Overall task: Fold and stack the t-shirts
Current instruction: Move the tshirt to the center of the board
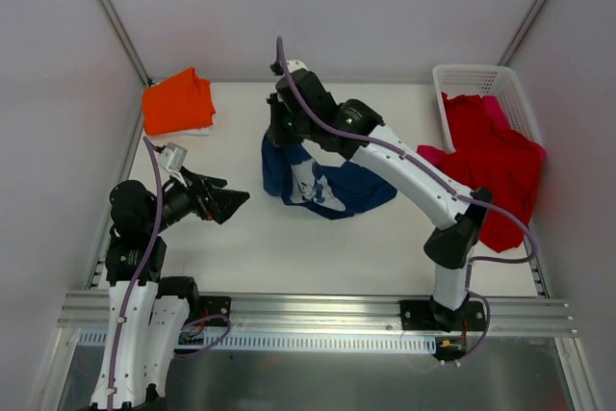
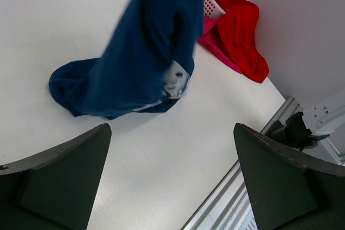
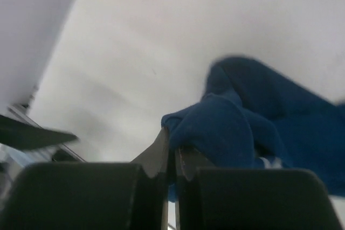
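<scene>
Black, spread wide and gripping nothing, hovering over the near left of the surface (image 1: 385,243) with the left hand (image 1: 231,196). Further in, pinching the navy blue t-shirt (image 1: 337,190) with the right hand (image 1: 285,134), fingers pressed together on a bunch of cloth, holding that end up and letting the rest trail crumpled on the middle of the surface, pale print showing. Judging this one as not yet folded, only being picked up for it. Further right, finding the red t-shirt (image 1: 496,166) hanging loose out of the white basket (image 1: 472,69), with a pink t-shirt (image 1: 433,154) peeking out beneath, both seemingly unfolded. Far left, seeing the orange t-shirt (image 1: 178,103) lying folded. Reckoning at least two folded, three waiting, and a stack begun.
</scene>
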